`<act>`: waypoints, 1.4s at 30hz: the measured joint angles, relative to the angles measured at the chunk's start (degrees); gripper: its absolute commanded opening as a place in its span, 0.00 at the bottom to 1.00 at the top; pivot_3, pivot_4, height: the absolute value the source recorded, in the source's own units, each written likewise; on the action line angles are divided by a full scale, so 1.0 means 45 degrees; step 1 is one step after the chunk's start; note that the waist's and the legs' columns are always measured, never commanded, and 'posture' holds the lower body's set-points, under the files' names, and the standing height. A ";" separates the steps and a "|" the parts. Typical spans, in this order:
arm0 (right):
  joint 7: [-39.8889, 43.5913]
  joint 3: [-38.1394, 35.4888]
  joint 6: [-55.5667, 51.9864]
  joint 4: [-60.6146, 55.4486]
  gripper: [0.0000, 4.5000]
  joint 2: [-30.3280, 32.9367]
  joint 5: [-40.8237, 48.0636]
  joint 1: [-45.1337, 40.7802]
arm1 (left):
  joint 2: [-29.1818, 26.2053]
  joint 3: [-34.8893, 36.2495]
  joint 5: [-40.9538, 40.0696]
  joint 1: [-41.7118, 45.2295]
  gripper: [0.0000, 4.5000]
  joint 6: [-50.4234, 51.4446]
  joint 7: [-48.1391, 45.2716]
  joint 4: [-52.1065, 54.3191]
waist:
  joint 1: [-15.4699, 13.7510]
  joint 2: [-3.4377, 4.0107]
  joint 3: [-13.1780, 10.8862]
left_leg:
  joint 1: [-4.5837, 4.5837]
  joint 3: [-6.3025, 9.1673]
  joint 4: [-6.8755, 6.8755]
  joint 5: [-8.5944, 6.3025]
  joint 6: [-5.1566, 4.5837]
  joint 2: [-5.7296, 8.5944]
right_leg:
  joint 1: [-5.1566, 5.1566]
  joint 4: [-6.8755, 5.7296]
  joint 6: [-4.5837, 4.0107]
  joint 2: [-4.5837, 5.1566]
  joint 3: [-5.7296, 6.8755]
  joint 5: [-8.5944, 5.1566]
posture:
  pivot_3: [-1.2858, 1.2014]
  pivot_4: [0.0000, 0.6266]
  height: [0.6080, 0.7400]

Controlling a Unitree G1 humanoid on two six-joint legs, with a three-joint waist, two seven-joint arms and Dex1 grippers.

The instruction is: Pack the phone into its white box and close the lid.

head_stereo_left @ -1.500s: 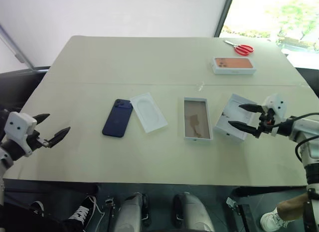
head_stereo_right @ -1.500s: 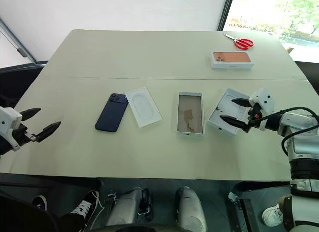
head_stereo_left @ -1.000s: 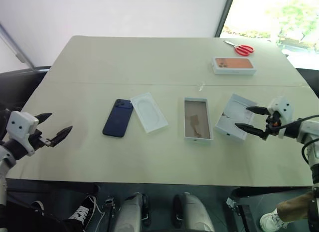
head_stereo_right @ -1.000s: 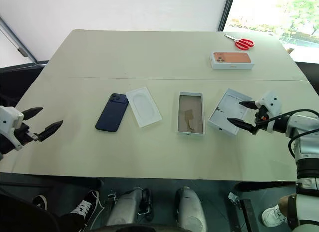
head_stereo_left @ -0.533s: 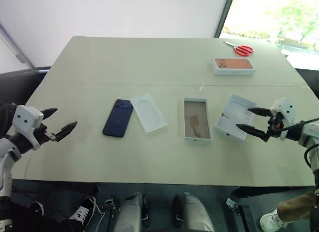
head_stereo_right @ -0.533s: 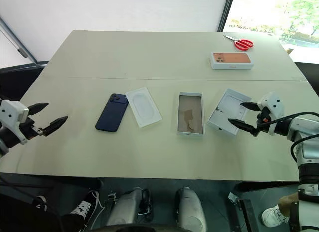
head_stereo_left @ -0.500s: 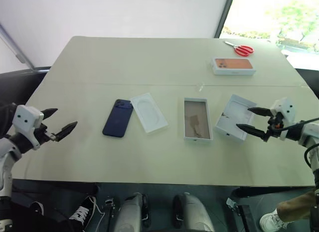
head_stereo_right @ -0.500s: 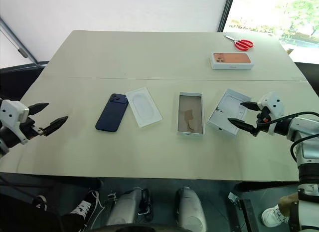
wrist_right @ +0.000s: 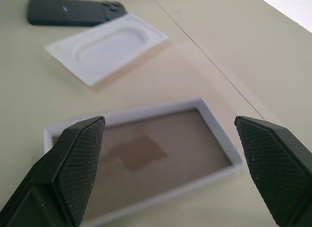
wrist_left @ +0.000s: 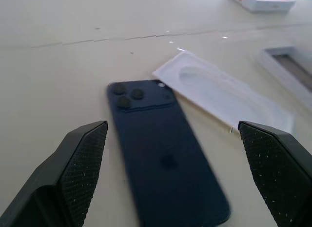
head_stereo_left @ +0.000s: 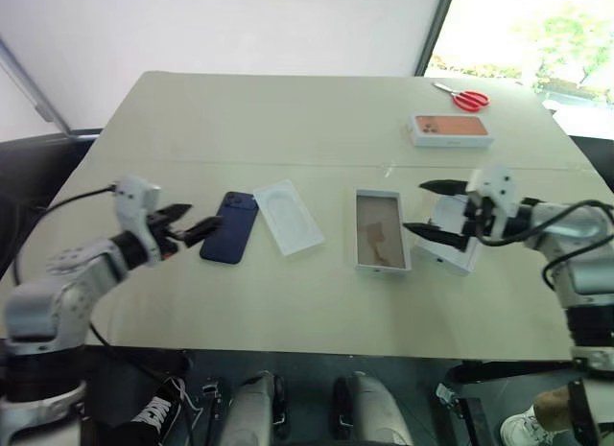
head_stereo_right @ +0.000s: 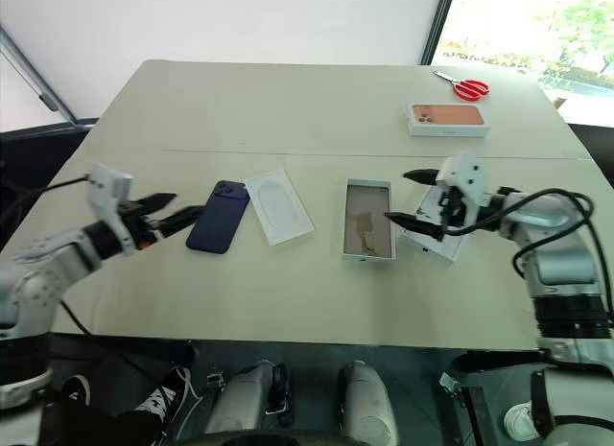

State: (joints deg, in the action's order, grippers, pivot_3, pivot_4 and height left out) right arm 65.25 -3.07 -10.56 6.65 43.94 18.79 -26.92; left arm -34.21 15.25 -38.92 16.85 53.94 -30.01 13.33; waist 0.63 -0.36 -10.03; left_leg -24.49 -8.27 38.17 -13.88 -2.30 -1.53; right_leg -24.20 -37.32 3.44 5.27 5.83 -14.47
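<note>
We see a pale beige table (head_stereo_left: 288, 120) with a seam running across it from side to side. A thin flat white insert (head_stereo_left: 287, 216) with an oval recess lies on the near half, set at a slant. On the far right part sits a white box with an orange phone picture (head_stereo_left: 450, 129) on its top, and just beyond it lie red-handled scissors (head_stereo_left: 463, 97). A window (head_stereo_left: 537, 34) shows greenery at the upper right.
</note>
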 measured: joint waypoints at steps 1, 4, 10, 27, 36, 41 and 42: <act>-0.0062 0.0070 -0.0085 -0.0023 0.99 -0.0113 -0.0002 -0.0135 | 0.0173 -0.0272 -0.0024 0.0188 1.00 0.0614 0.0396 0.0070 | 0.0001 0.0001 0.0000 | 0.0000 -0.0001 0.0000 0.0000 0.0000 0.0002 | -0.0001 0.0000 0.0000 -0.0001 -0.0001 0.0000 | 0.52 0.24 0.99; -0.0191 0.0148 -0.0087 0.0023 0.99 -0.0242 -0.0034 -0.0471 | 0.1283 -0.0453 -0.0386 0.0636 1.00 0.1869 0.1429 0.0126 | -0.0024 0.0001 0.0001 | 0.0002 0.0002 0.0002 0.0001 0.0000 0.0001 | 0.0005 0.0001 0.0000 -0.0005 -0.0001 0.0000 | 0.52 0.24 0.99; -0.0178 0.0438 0.0029 0.0200 0.99 -0.0388 -0.0135 -0.0438 | 0.3502 0.0378 -0.1937 0.1535 1.00 0.3265 0.2868 -0.0038 | 0.0004 -0.0023 0.0006 | 0.0009 0.0014 0.0008 0.0003 0.0002 -0.0002 | 0.0019 0.0001 0.0000 -0.0011 0.0005 0.0000 | 0.52 0.24 0.99; -0.0567 0.0435 0.0287 0.0230 0.99 -0.0377 -0.0159 -0.0076 | 0.6132 0.3040 -0.3737 0.2793 1.00 0.4352 0.6217 -0.2284 | -0.0031 -0.0027 0.0004 | 0.0012 0.0018 0.0012 0.0005 0.0006 -0.0001 | 0.0028 0.0007 0.0000 -0.0017 0.0005 0.0000 | 0.52 0.24 0.99; -0.0721 0.0435 0.0518 0.0230 0.99 -0.0376 -0.0370 -0.0009 | 0.6236 0.2902 -0.3758 0.2942 1.00 0.4779 0.6762 -0.2813 | -0.0012 -0.0027 0.0004 | 0.0014 0.0018 0.0012 0.0005 0.0007 -0.0003 | 0.0028 0.0007 0.0000 -0.0020 0.0005 0.0000 | 0.52 0.24 0.99; -0.0752 0.0435 0.0588 0.0228 0.99 -0.0376 -0.0395 0.0156 | 0.6429 0.3186 -0.4077 0.2971 1.00 0.4674 0.7050 -0.3023 | -0.0012 -0.0027 0.0005 | 0.0018 0.0018 0.0011 0.0005 0.0008 -0.0004 | 0.0031 0.0007 0.0000 -0.0020 0.0005 0.0000 | 0.52 0.24 0.99; -0.0763 0.0435 0.0589 0.0227 0.99 -0.0375 -0.0399 0.0174 | 0.6505 0.3251 -0.4120 0.2965 1.00 0.4574 0.7049 -0.3060 | -0.0012 -0.0027 0.0005 | 0.0018 0.0018 0.0011 0.0005 0.0008 -0.0004 | 0.0031 0.0008 0.0000 -0.0019 0.0005 0.0000 | 0.52 0.24 0.99</act>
State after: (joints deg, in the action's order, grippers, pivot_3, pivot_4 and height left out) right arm 61.81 -1.11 -7.91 7.67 42.25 17.00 -26.14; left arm -4.93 29.88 -57.46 30.19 74.52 1.71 -0.44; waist 0.57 -0.48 -10.01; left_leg -24.41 -8.19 38.22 -13.86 -2.27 -1.55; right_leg -24.06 -37.28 3.45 5.18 5.85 -14.48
